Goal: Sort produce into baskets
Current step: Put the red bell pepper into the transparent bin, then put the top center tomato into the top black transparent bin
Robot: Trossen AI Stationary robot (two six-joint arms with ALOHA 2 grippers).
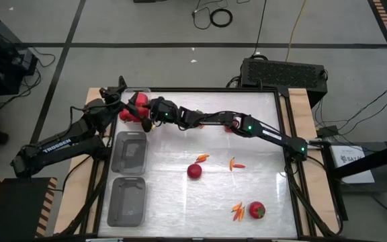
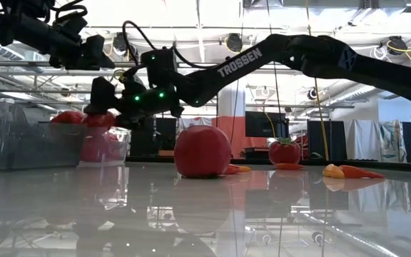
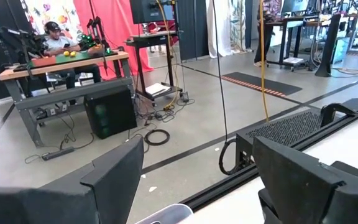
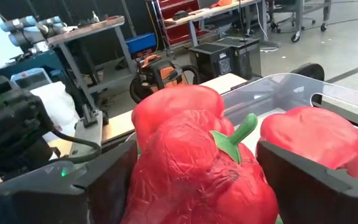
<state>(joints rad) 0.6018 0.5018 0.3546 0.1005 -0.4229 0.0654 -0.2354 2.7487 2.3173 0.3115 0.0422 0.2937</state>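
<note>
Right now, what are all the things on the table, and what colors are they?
Plastic bins: three, two grey and one see-through, in a column along the table's left side, farthest one.
Red bell peppers: several, red with green stems, piled in the farthest bin.
Round red produce loose on the table: three, one mid-table, one near the front right, one toward the back under the right arm.
Slender orange chili peppers: three little clusters.
Left pincer: black, open, beside the farthest bin.
Right pincer: black, around a red pepper at that bin.
</note>
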